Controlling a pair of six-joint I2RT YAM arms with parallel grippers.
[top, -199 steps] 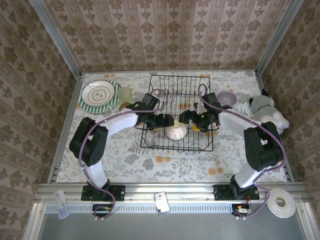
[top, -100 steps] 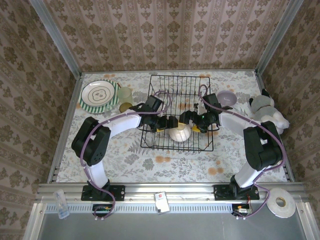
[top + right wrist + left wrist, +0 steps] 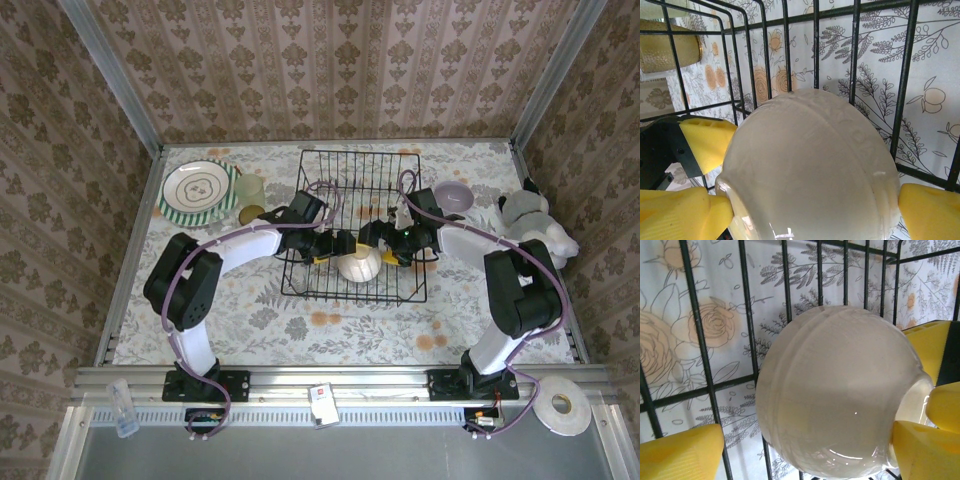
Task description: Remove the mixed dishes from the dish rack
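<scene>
- Compared with a second ago, the left gripper [image 3: 343, 243] is sitting further right, up against the cream bowl [image 3: 358, 265]. The bowl is lying slightly further right too, and the right gripper [image 3: 386, 247] is sitting where it was.
- The cream bowl is resting in the near half of the rack [image 3: 360, 152], tipped over so its rounded outside is facing up.
- The left gripper's fingers [image 3: 680, 457] are standing apart. One is staying clear of the bowl with wire showing between, and the other is sitting at the rim.
- The right gripper's fingers [image 3: 930, 210] are spreading wide, one on each side of the bowl. The pads are looking as if they are touching it, but I cannot tell whether they are pressing.
- Both grippers are crowding the same bowl, with their yellow fingertips nearly meeting by the rim. They are likely risking a knock against each other, or one is pushing the bowl out of the other's reach.
- The bowl is glossy and round, so a squeeze low on its curve is probably risking it popping free and dropping onto the wires.
- Fingertips are reaching down among the wires, so a lift is risking a snag that drags the rack across the table [image 3: 260, 320].
- Further back, a striped plate [image 3: 198, 188], a tumbler [image 3: 250, 188] and an amber cup [image 3: 247, 212] are standing at the far left. A lilac bowl [image 3: 455, 195] is sitting just beside the rack's far right, so a wide swing outward is risking a knock on either side.
</scene>
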